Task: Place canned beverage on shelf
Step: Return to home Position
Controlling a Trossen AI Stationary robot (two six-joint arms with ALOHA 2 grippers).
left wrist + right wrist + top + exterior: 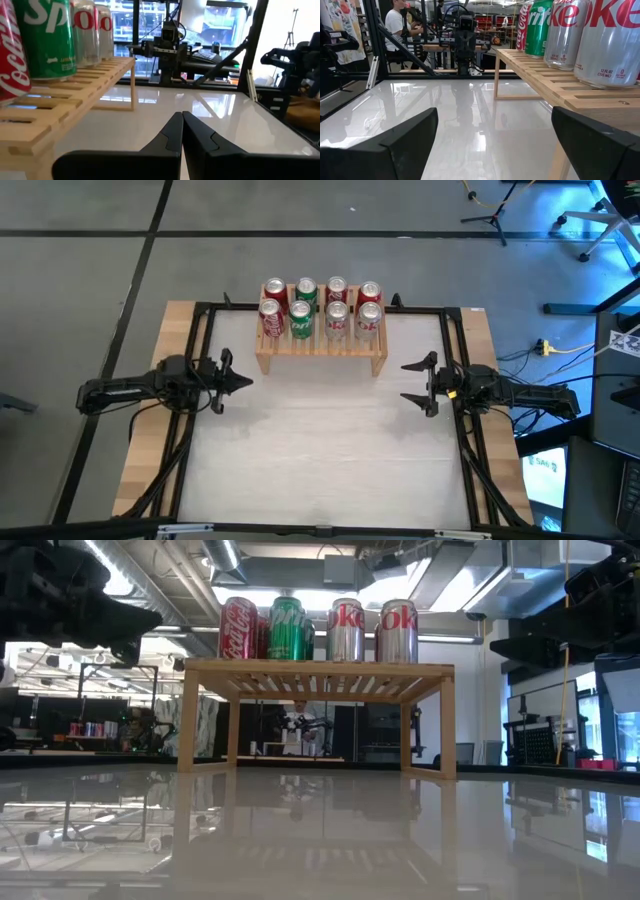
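Light-wood slatted shelf point(320, 349) carries eight upright cans point(336, 319) in two rows.

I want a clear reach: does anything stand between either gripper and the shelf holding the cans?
Nothing visible does. Only bare tabletop lies between the left gripper, the right gripper and the shelf, where eight cans stand.

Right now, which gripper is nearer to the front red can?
Left. The left gripper, shut, sits just off the corner of the shelf nearest the front red can. The right gripper, open, is past the shelf's opposite end.
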